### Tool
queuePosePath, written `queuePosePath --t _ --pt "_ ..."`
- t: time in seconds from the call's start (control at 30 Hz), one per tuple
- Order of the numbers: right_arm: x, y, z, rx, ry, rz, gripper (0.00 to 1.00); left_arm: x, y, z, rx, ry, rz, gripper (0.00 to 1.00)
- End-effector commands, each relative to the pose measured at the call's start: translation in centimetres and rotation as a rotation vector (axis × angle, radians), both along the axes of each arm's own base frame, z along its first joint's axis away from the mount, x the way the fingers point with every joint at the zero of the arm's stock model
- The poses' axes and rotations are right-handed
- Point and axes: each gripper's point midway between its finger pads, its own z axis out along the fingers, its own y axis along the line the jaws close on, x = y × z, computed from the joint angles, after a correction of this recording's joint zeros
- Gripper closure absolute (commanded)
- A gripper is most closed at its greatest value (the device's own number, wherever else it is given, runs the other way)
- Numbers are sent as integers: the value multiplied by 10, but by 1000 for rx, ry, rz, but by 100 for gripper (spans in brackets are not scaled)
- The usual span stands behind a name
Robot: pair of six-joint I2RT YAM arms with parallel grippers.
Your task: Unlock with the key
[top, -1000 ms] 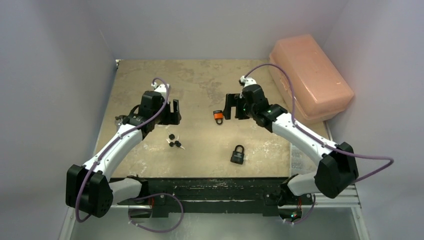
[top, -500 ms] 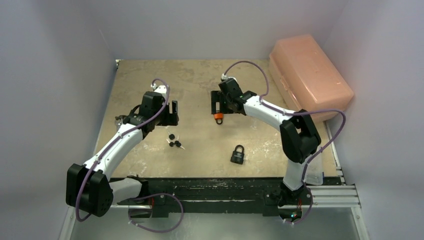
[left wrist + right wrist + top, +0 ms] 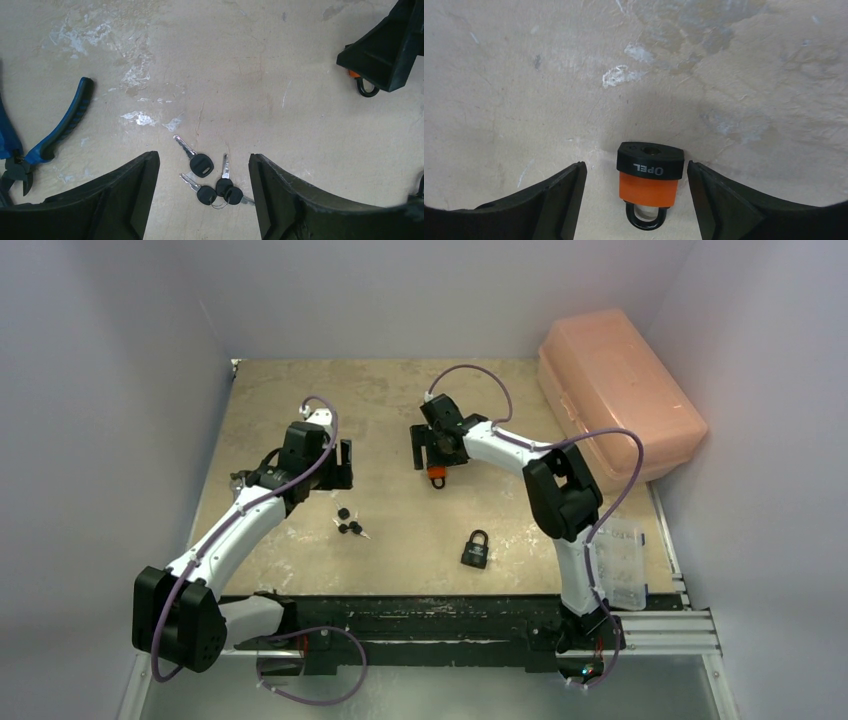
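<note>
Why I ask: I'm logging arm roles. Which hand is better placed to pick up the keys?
Left. The left hand hangs open well above the table, near the keys; the right hand is across the table, straddling the orange padlock.

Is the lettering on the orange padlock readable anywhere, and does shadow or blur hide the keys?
Right wrist view: sharp, OPEL on the orange padlock reads clearly, with soft shadow around it. Left wrist view: keys in focus, evenly lit, no glare. Top view: both too small for detail.
</note>
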Motion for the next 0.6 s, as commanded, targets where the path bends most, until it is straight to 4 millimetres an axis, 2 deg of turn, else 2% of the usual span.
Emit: queuePosePath --t 0.0,0.27,0.37,0.57 --pt "6 26 16 68 -30 106 19 11 0 18 15 -53 7 31" --pt "0 53 26 138 -80 294 18 11 2 14 27 -37 14 35" --pt "-13 66 27 150 -70 430 17 12 2 12 29 -28 13 36" --pt "-42 69 22 157 -28 560 16 11 0 8 28 -14 8 37"
